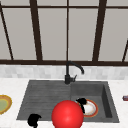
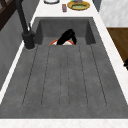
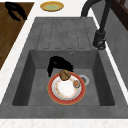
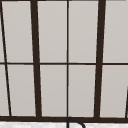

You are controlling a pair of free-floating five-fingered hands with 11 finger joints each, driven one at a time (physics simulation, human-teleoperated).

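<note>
Down in the sink basin [image 3: 35,82], on the right-hand side of the unit, a round plate [image 3: 66,88] with a red-orange rim and a white middle is lying flat on the grey floor, just beside the drain [image 3: 84,79]. A brown lumpy bit of food [image 3: 64,74] sits on the plate's far edge and a smaller brownish blob [image 3: 76,83] near its right rim, with what look like crumbs scattered over the white part, so the plate looks dirty and is still sitting in the basin.

The right hand [image 3: 58,63] is seen over the plate's back edge, fingers curled downward towards the rim next to the brown lump. Whether the rim is actually pinched can't be told; it looks like touching at most. The left hand [image 1: 33,120] is parked in the air at the sink's front left corner, fingers curled in on nothing.

Materials-wise: the sink is a matte, speckled dark grey, stone-like, with a ribbed draining board [image 2: 65,75] on its left. A black gooseneck faucet [image 1: 72,71] stands behind. The counter [image 1: 10,83] is pale marble-ish. A yellow plate with a greenish centre [image 1: 3,103] rests on it at left. A glossy red ball [image 1: 67,114] is seen at the front edge.
</note>
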